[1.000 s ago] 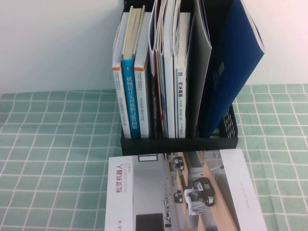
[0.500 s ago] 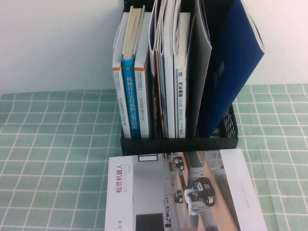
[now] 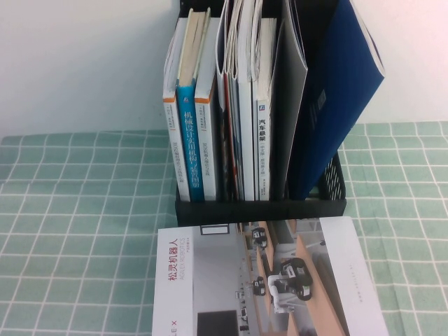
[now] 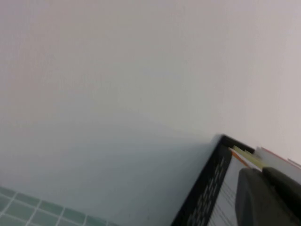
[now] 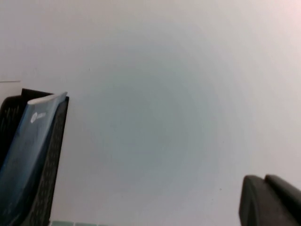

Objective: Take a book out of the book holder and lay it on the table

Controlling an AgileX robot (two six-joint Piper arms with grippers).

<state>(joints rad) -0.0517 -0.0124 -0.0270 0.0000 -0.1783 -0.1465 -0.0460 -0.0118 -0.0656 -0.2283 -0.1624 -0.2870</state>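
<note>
A large thin navy-blue softcover book [image 3: 336, 91] leans in the rightmost compartment of a black slotted plastic book holder [image 3: 260, 210] on the pale green checked table [image 3: 77, 231]; a white brochure [image 3: 266, 280] lies in front; the right gripper [image 5: 270, 200] is closed, empty, raised beside the holder; the left gripper [image 4: 268, 197] hangs by the holder's other side, jaws indiscernible.
</note>
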